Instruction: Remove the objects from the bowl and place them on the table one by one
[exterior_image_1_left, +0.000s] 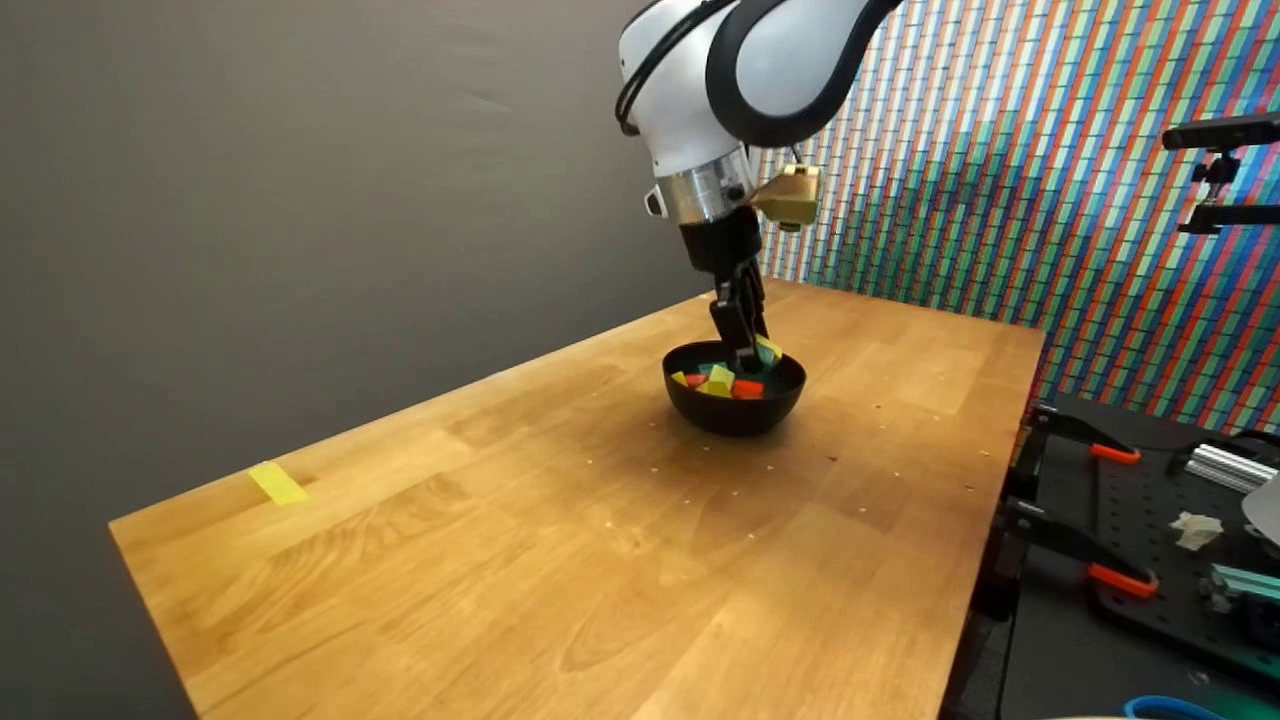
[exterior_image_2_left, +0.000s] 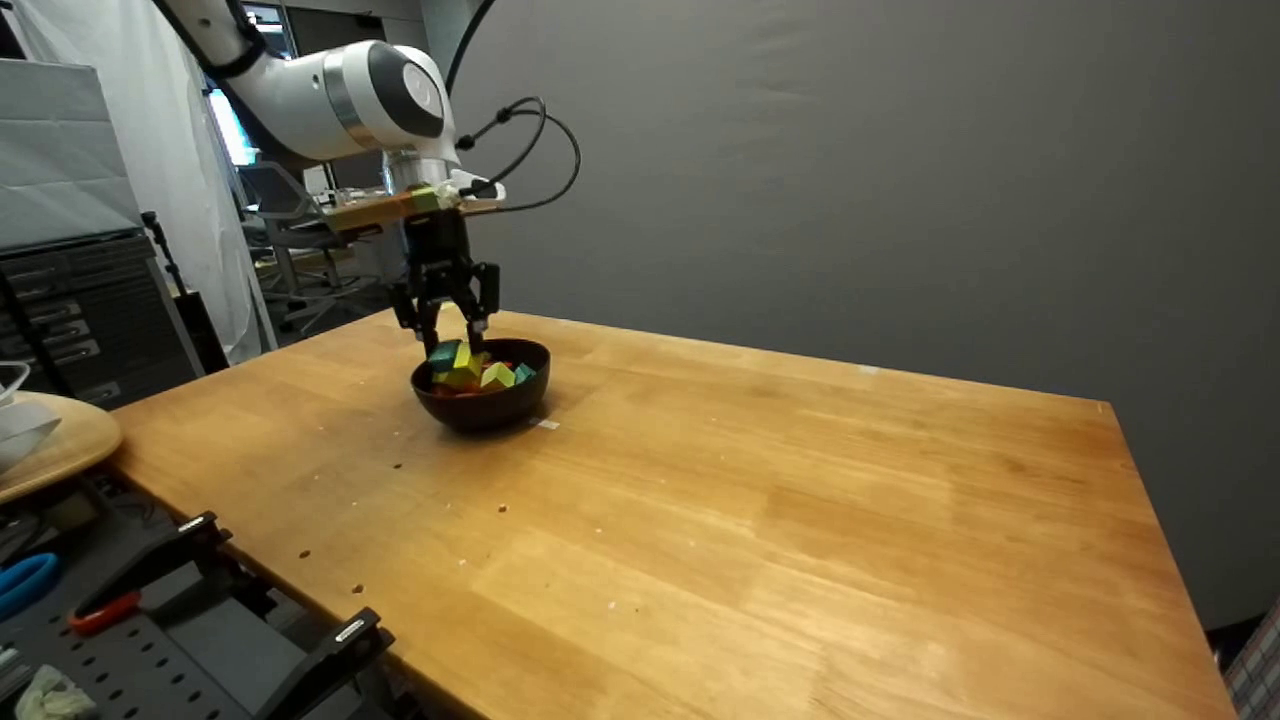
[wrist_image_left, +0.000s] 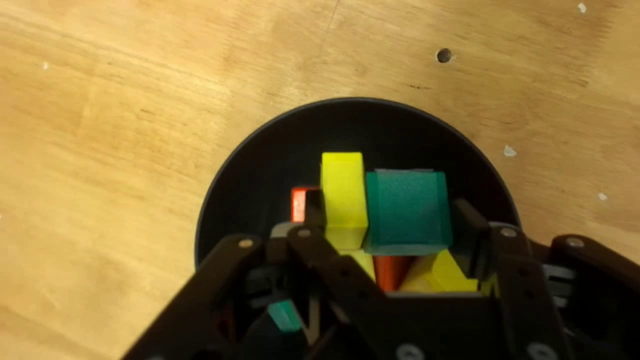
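The black bowl (exterior_image_1_left: 735, 412) (exterior_image_2_left: 485, 408) rests on the wooden table (exterior_image_1_left: 500, 560) with several blocks heaped inside. My gripper (exterior_image_2_left: 454, 343) (wrist_image_left: 387, 215) points down into it. Between its fingers, in the wrist view, a yellow block (wrist_image_left: 344, 195) and a green block (wrist_image_left: 409, 212) stand side by side; one finger presses the yellow, the opposite finger the green. Around and under them lie a red block (wrist_image_left: 298, 205), a yellow block (wrist_image_left: 452, 275) and a small green block (wrist_image_left: 285, 315). The gripper's linkage hides part of the heap.
A flat yellow tape strip (exterior_image_1_left: 278, 483) is stuck near the table's far corner. Orange-tipped clamps (exterior_image_1_left: 1120, 575) grip the side edge, beside a dark perforated board (exterior_image_2_left: 130, 660). A round wooden board (exterior_image_2_left: 70, 440) sits off one table corner. A grey wall stands behind the table.
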